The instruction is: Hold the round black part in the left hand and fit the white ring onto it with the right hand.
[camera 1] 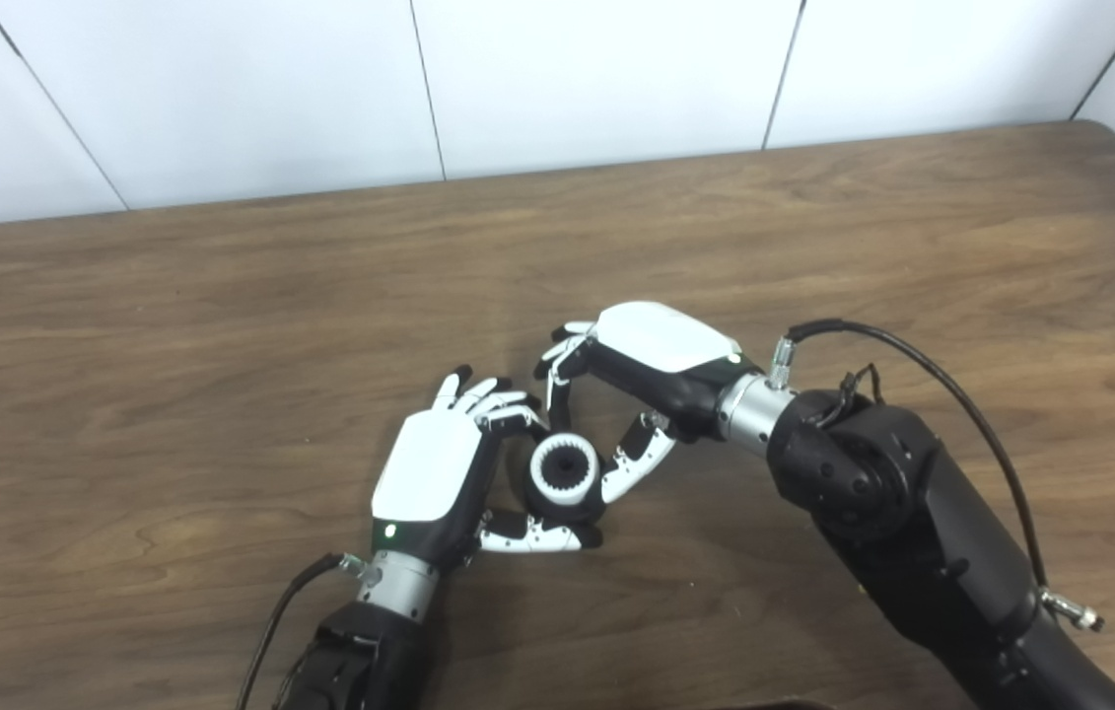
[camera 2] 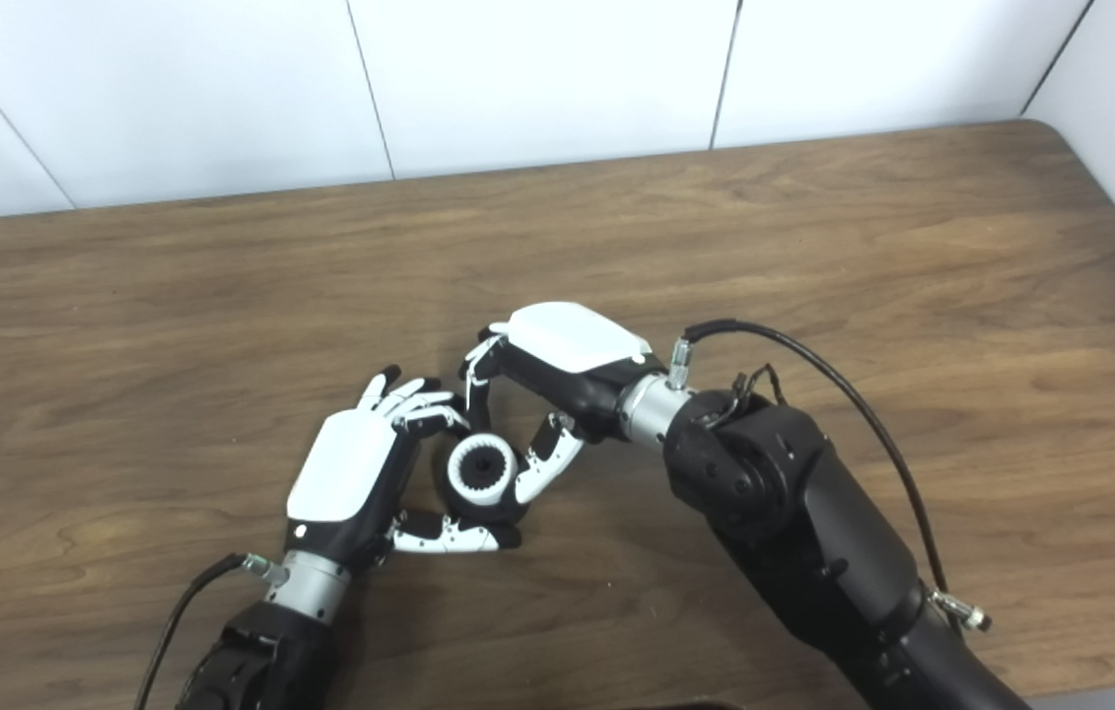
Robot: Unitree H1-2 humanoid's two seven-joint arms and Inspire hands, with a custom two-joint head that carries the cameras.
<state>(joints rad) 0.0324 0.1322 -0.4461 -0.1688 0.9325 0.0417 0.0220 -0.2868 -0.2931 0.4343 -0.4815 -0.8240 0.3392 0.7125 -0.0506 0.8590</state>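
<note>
The white ring (camera 1: pixel 564 470) sits on top of the round black part (camera 1: pixel 577 512), whose toothed black centre shows through the ring's hole. My left hand (camera 1: pixel 429 468) is shut on the black part, thumb under it and fingers curled at its far left side, just above the table. My right hand (camera 1: pixel 656 355) reaches in from the right with its fingers (camera 1: pixel 557 380) beyond the ring's far side and its thumb (camera 1: pixel 638 461) by the ring's right edge. How deep the ring is seated is hidden.
The brown wooden table (camera 2: pixel 813 227) stretches all around the hands, with its far edge against a white panelled wall (camera 2: pixel 557 79). A black cable (camera 1: pixel 951 394) loops above my right forearm. A thinner cable (camera 1: pixel 276 616) hangs beside my left wrist.
</note>
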